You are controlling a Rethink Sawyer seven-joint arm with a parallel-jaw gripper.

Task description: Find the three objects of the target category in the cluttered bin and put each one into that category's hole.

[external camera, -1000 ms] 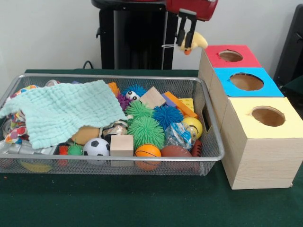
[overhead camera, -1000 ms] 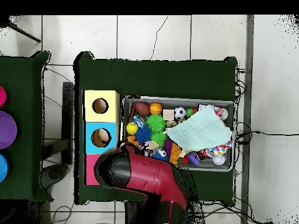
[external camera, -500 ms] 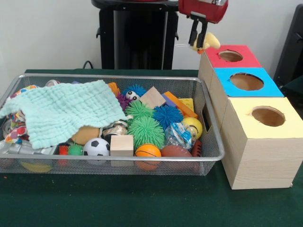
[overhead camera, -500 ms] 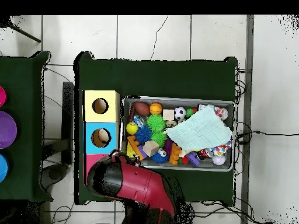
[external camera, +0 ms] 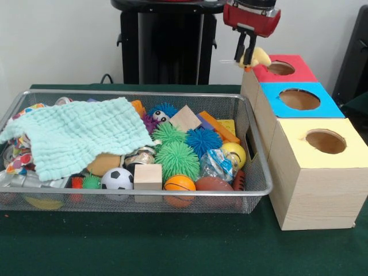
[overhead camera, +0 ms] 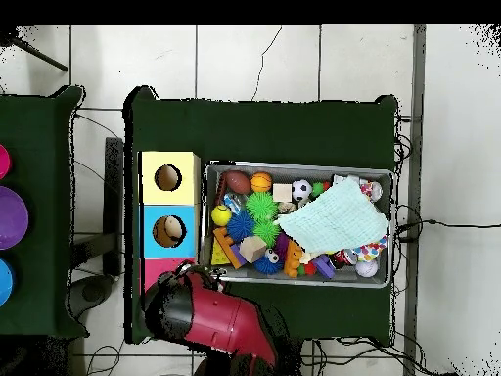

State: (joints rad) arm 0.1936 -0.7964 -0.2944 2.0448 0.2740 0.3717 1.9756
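White wall (external camera: 57, 40), tiled floor (overhead camera: 254, 59), green tbl (external camera: 172, 247).

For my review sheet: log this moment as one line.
gripper: shut on yellow plush toy | position: by red box hole edge | toy unreleased | bin cluttered

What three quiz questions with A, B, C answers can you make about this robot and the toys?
1. Where is the yellow duck toy?
A. under the cloth
B. in the pincer beside the red box
C. on the floor

2. How many boxes with holes stand beside the basket?
A. three
B. one
C. five

3. How does the green cloth lie?
A. folded on a box
B. hanging off the table
C. spread over toys in the basket

Answers: 1 B, the pincer grips it at the red box's edge. 2 A, red, blue and yellow. 3 C, it covers the basket's left part in the front view.
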